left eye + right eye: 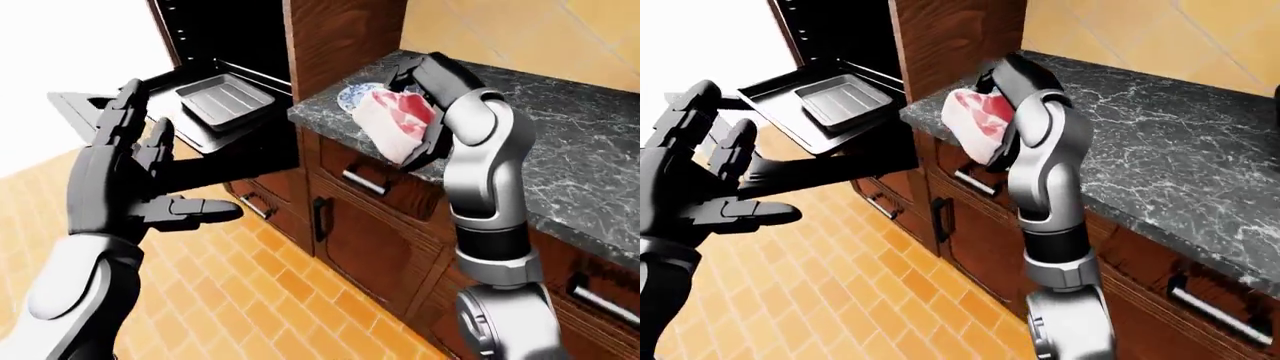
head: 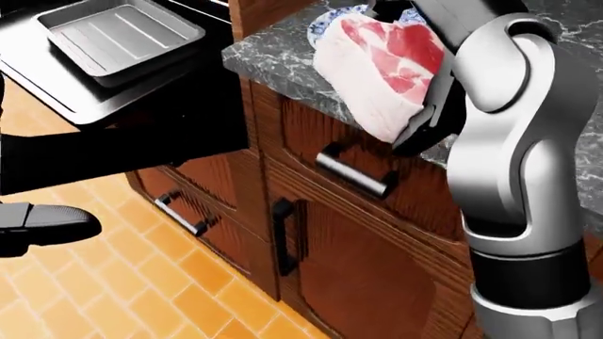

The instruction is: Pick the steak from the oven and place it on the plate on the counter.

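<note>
My right hand is shut on the raw pink-and-white steak and holds it at the counter's edge, just to the right of the blue-patterned plate. The steak fills the top middle of the head view, where part of the plate shows behind it. The open oven is at the top left, with an empty metal baking tray on its pulled-out rack. My left hand is open and empty, raised at the left below the oven door.
The dark marble counter runs to the right over wooden drawers and cabinets. The black oven door hangs open at the left. An orange tiled floor lies below.
</note>
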{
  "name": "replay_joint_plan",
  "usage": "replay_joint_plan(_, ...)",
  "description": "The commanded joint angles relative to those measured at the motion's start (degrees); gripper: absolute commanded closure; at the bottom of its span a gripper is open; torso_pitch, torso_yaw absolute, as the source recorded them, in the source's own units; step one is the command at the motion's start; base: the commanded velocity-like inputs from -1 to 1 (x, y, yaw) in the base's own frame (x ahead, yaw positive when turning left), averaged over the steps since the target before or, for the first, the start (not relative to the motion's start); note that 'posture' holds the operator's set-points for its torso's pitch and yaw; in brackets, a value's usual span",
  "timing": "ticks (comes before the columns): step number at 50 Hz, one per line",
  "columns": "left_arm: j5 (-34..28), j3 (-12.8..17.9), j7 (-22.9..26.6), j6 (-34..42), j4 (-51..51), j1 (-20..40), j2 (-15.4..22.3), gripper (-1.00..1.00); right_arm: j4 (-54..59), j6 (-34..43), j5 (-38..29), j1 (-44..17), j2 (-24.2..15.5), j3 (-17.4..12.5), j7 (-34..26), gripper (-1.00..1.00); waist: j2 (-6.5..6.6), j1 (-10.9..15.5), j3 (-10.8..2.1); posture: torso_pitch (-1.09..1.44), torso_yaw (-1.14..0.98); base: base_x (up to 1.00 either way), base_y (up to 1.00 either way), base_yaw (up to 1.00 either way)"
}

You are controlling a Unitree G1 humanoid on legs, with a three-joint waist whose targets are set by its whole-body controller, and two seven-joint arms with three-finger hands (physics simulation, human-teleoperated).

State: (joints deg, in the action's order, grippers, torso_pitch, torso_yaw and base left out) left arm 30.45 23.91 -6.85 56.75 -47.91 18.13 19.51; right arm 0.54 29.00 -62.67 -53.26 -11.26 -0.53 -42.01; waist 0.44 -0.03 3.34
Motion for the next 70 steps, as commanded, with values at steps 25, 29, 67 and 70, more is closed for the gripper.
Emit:
replay_joint_plan(25, 0.35, 0.42, 0.6, -1.88, -1.18, 1.47, 0.48, -1.0, -0.46, -2.4, 0.66, -2.85, -0.21, -0.71, 4.65, 1.0, 6.18, -1.84, 0.17, 0.0, 0.0, 0.27, 0.15, -0.22)
replay_joint_plan(29, 0.01, 0.0, 0.64, -2.22, -1.38, 1.09, 0.22, -1.0, -0.67, -2.09, 0.96, -3.13, -0.54, -0.95, 4.42, 1.0, 4.66, -1.91, -0.79, 0.0, 0.0, 0.54, 0.1, 0.0)
replay_joint_plan(67, 1.53, 0.87, 0.1, -1.47, -1.94, 1.46, 0.83, -1.0, -1.1, -0.29, 1.72, -3.93, -0.51, -0.9, 5.21, 1.0, 3.35, -0.14, -2.42, 0.0, 0.0, 0.19, 0.0, -0.19)
replay_joint_plan(70, 1.34, 0.42, -0.06, -1.44, -1.75, 1.72, 0.76, -1.0, -1.33, -0.42, 1.9, -3.76, -0.73, -0.92, 5.04, 1.0, 1.73, 0.33, -2.54, 0.0, 0.0, 0.18, 0.0, 0.0)
